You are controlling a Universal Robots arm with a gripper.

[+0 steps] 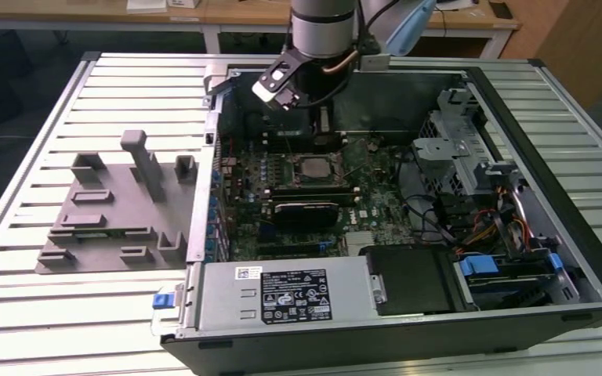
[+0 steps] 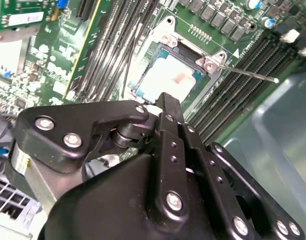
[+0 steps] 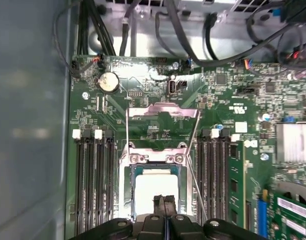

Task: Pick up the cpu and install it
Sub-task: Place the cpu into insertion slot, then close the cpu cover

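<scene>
Black metal fingers of the gripper (image 3: 165,202) are pressed together tip to tip with nothing between them. In both wrist views they hang over the near edge of the cpu (image 3: 155,186); whether they touch it cannot be told.

The cpu lies flat in its socket (image 3: 153,159) on the motherboard (image 3: 232,100). It is a small square chip with a pale, silvery top that glares almost white under the light. The second wrist view shows a faint pinkish smudge near its middle and a blue-green border around it.

The socket's metal load plate (image 3: 162,112) is swung back and lies over the board beyond the cpu. A thin wire lever (image 3: 192,150) stands up along one side of the socket. Rows of dark memory slots (image 3: 95,170) flank the socket on both sides, and a round coin battery (image 3: 108,82) sits near the board's far edge.

In the exterior view the arm (image 1: 328,27) reaches down from above into an open computer case (image 1: 552,102) lying on its side on a slatted metal table (image 1: 29,157). A silver power supply (image 1: 280,294) fills the case's near side. On the exterior view's left, just beside the case, a grey plastic fixture tray (image 1: 113,219) rests on the table.
</scene>
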